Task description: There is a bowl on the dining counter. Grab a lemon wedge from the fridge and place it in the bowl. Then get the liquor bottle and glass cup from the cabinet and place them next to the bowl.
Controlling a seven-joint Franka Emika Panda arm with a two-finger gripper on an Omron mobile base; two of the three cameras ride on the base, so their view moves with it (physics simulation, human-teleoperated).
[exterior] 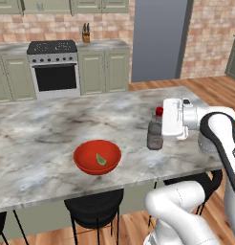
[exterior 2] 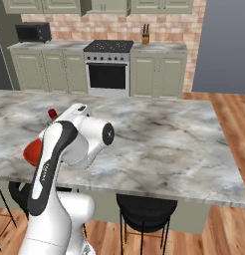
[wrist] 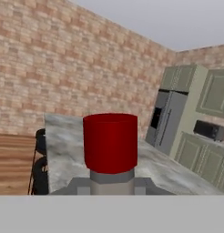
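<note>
While upright above veined marble, the round-shouldered liquor bottle (exterior: 155, 135) (red-capped) sits clamped in the gripper (exterior: 163, 119).

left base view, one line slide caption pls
White gripper holding dark red-capped bottle upright above marble counter beside red bowl.

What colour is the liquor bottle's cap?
Red; the cap shows best in the hand view.

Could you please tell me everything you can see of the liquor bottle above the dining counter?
The dark grey glass liquor bottle with a red cap is upright above the grey-white veined marble dining counter, to the right of the round red bowl and apart from it. It has rounded shoulders and a narrow neck. The robot's pincer is at its neck, seemingly gripping it; the hand view shows the cap close up.
</note>
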